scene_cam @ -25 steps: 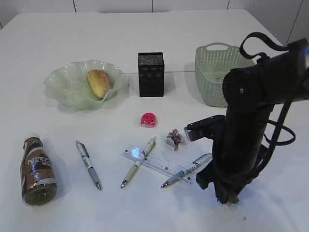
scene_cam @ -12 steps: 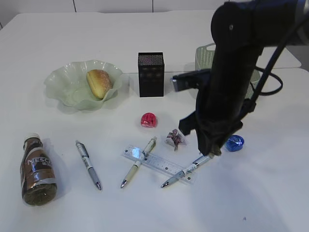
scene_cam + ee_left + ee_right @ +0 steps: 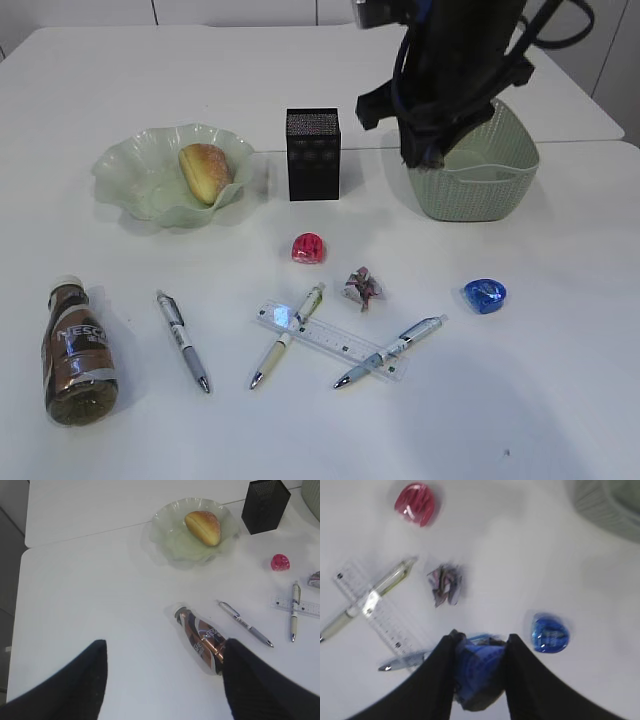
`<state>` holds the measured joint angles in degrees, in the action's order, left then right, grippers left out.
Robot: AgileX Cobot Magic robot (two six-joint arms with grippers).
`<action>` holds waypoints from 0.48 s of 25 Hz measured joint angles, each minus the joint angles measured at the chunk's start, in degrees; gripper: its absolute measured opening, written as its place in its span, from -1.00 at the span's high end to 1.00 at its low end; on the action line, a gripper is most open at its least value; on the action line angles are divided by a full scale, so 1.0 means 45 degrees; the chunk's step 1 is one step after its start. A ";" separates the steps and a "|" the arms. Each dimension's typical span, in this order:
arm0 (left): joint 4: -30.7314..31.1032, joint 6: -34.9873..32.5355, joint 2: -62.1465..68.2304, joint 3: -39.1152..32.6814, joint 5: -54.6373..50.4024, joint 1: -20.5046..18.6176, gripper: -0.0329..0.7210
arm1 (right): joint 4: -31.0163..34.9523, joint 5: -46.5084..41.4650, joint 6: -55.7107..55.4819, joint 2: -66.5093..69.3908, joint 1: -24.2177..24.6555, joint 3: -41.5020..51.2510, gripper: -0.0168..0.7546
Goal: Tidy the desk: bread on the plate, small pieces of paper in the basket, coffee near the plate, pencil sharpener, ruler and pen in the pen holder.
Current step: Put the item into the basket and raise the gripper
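A crumpled blue paper [image 3: 479,672] is clamped in the right hand [image 3: 432,150] in the air short of the basket [image 3: 478,165]; the left hand [image 3: 162,680] is held open, empty.

- The exterior view looks down at a slant from in front of the desk [image 3: 120,70], taking in the plate [image 3: 135,165], pen holder [image 3: 313,155], basket [image 3: 480,185] and the row of small things nearer the camera.
- The left wrist view looks down from high over the left side, past two dark fingers [image 3: 75,685], at the coffee [image 3: 202,637] and plate [image 3: 167,527] (a wide view).
- The right wrist view is nearer and blurred, facing down at the ruler [image 3: 375,612], red sharpener [image 3: 415,502] and blue sharpener [image 3: 550,634].
- All three share the red sharpener and ruler.
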<state>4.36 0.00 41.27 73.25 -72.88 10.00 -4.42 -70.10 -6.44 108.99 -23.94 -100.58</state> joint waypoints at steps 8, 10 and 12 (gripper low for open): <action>0.0000 0.0000 0.0000 0.0000 0.0000 0.0000 -0.42 | -0.3154 0.1386 -0.1937 0.0000 0.0000 -0.1396 0.28; 0.0000 0.0070 0.0000 0.0000 0.0000 0.0000 -0.42 | -0.3490 0.1871 -0.2397 0.0073 0.0091 -0.1493 0.28; 0.0000 0.0095 0.0000 0.0000 0.0000 0.0000 -0.42 | -0.3519 0.2049 -0.2628 0.0292 0.0268 -0.1618 0.28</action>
<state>4.36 0.43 41.27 73.25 -72.88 10.00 -20.26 -60.88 -18.26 110.31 -22.73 -107.86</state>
